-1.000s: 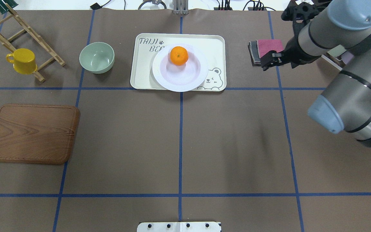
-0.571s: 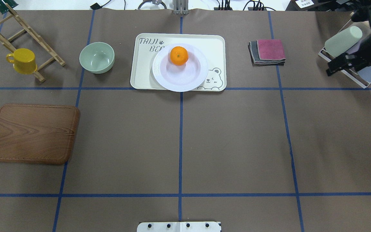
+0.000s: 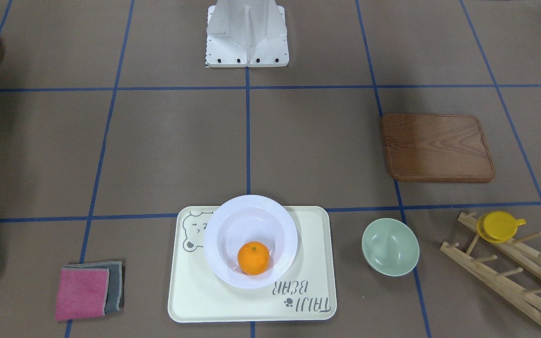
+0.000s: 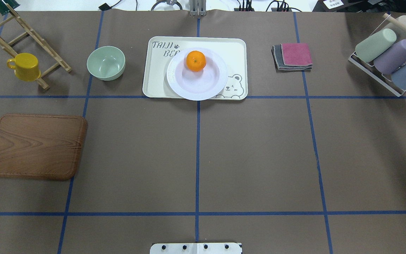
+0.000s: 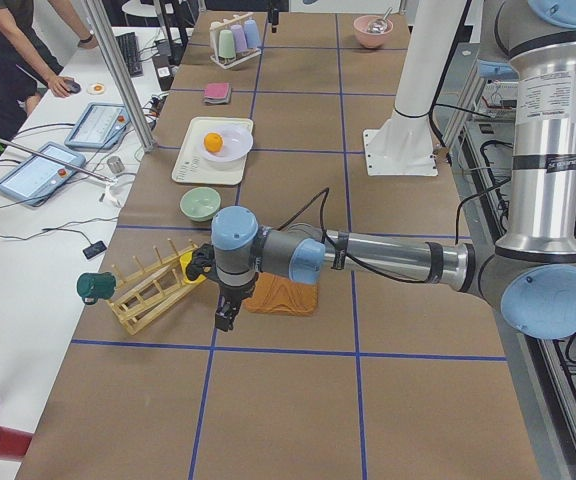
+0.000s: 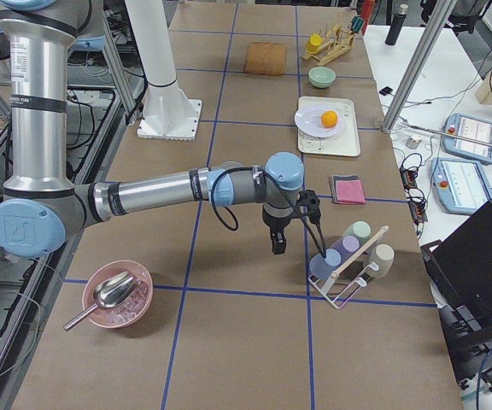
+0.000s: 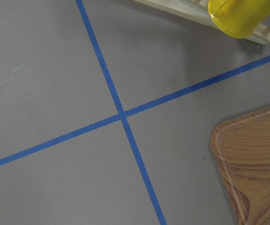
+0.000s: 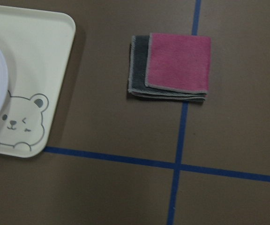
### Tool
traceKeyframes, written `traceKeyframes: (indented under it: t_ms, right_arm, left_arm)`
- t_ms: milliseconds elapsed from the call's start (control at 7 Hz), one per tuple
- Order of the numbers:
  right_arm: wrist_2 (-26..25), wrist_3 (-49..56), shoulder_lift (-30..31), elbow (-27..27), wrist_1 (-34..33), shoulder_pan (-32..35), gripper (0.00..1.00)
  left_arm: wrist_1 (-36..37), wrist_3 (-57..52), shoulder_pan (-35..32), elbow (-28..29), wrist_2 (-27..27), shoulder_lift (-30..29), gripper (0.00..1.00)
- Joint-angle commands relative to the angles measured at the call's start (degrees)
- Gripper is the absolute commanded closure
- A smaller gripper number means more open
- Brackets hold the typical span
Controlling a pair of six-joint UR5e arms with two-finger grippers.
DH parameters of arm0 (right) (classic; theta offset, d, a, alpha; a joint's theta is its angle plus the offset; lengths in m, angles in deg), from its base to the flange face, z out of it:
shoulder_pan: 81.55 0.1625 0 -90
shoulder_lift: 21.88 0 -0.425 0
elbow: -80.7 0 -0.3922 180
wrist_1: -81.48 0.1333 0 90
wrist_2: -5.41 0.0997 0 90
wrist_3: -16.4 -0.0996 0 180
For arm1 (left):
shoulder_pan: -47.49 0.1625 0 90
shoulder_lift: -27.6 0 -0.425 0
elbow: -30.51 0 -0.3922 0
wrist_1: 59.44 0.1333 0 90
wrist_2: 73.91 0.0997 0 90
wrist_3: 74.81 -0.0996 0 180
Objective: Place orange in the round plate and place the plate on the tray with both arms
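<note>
The orange lies in the white round plate, toward its far side. The plate rests on the cream bear tray at the table's far middle, its near rim overhanging the tray's edge. No gripper touches them. Only the exterior left view shows my left gripper, hanging over the table beside the wooden board; it is open. My right gripper appears only in the exterior right view, pointing down near the cup rack, and it is also open. The right wrist view catches the tray's corner.
A pale green bowl stands left of the tray. A yellow cup hangs on a wooden rack at far left. Nearer lies a wooden board. Folded cloths and a rack of pastel cups are on the right.
My right arm has swung off to the right and left the overhead view. The orange, plate and tray have not moved.
</note>
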Motion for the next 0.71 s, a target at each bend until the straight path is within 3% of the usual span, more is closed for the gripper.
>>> traceKeyframes:
  t_ms: [0, 571]
  right_arm:
    - [0.15, 6.15, 0.59, 0.29, -6.46, 5.78, 0.00]
    - [-0.21, 5.98, -0.29, 0.11, -6.12, 5.97, 0.00]
  left_arm:
    - [0.08, 0.55, -0.44, -0.02, -0.01, 0.58, 0.00]
    - [-0.09, 0.46, -0.44, -0.20, -0.01, 1.99, 0.00]
